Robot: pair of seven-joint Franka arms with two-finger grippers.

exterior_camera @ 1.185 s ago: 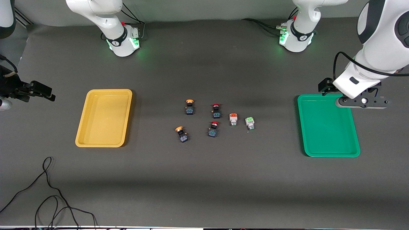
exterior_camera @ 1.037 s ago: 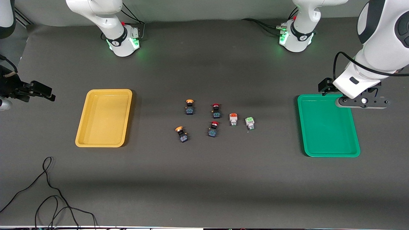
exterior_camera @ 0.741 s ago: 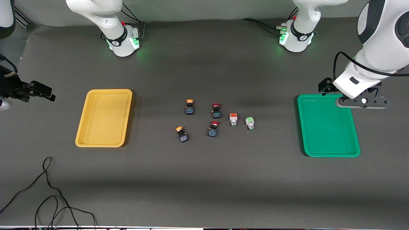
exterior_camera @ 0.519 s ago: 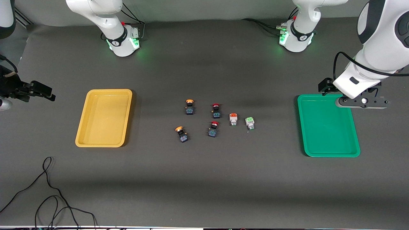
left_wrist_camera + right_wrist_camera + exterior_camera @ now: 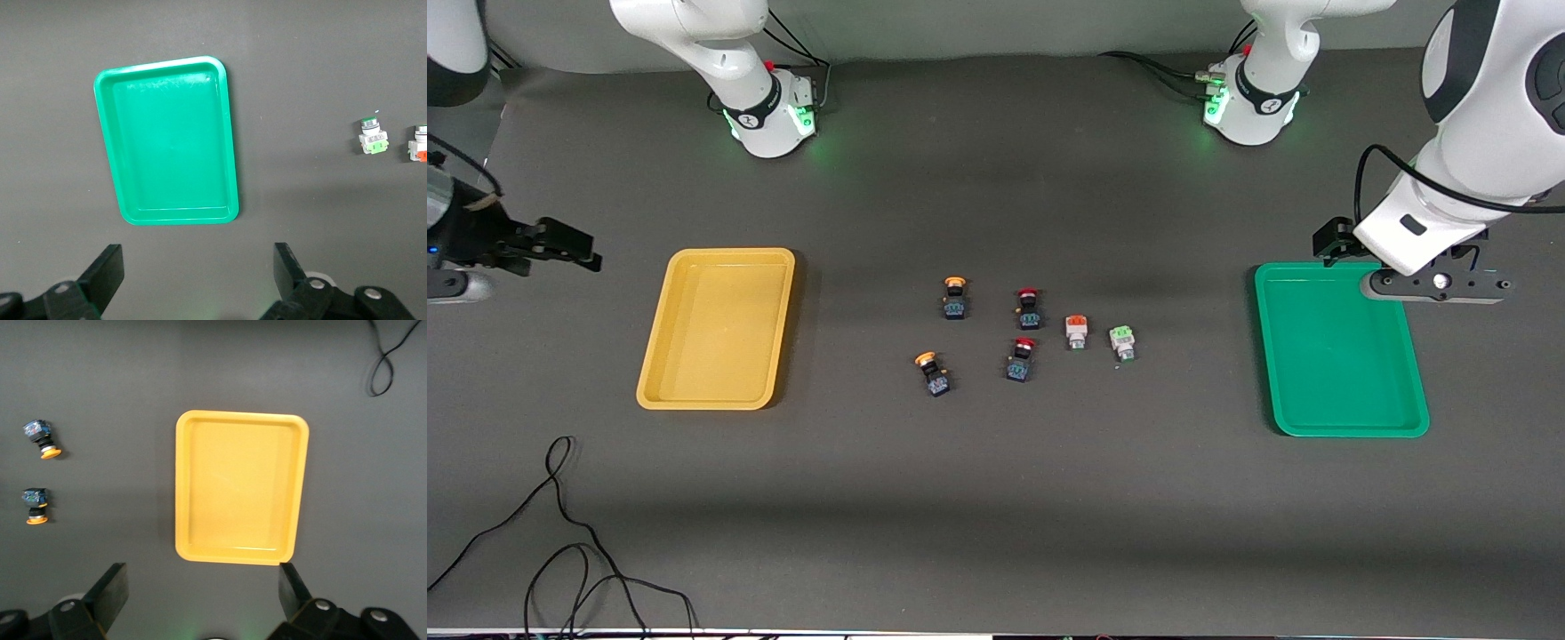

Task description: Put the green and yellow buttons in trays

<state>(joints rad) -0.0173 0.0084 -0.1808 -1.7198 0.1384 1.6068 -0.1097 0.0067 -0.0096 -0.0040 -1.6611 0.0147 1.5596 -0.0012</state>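
Note:
Two yellow-capped buttons [image 5: 954, 298] [image 5: 934, 373] and a green-capped button [image 5: 1122, 343] lie on the table between the trays. The yellow tray [image 5: 716, 329] sits toward the right arm's end, with nothing in it. The green tray [image 5: 1343, 351] sits toward the left arm's end and is likewise bare. My left gripper [image 5: 1436, 286] hangs open over the green tray's corner nearest the bases; its wrist view shows the green tray [image 5: 170, 140] and the green button [image 5: 372, 135]. My right gripper [image 5: 560, 244] is open above the mat beside the yellow tray [image 5: 240, 493].
Two red-capped buttons [image 5: 1029, 308] [image 5: 1021, 359] and an orange-capped white button [image 5: 1076, 331] lie among the task's buttons. A black cable [image 5: 560, 533] trails on the mat near the front camera at the right arm's end.
The right gripper has shifted a little toward the yellow tray. The left arm, the buttons and the trays have not moved.

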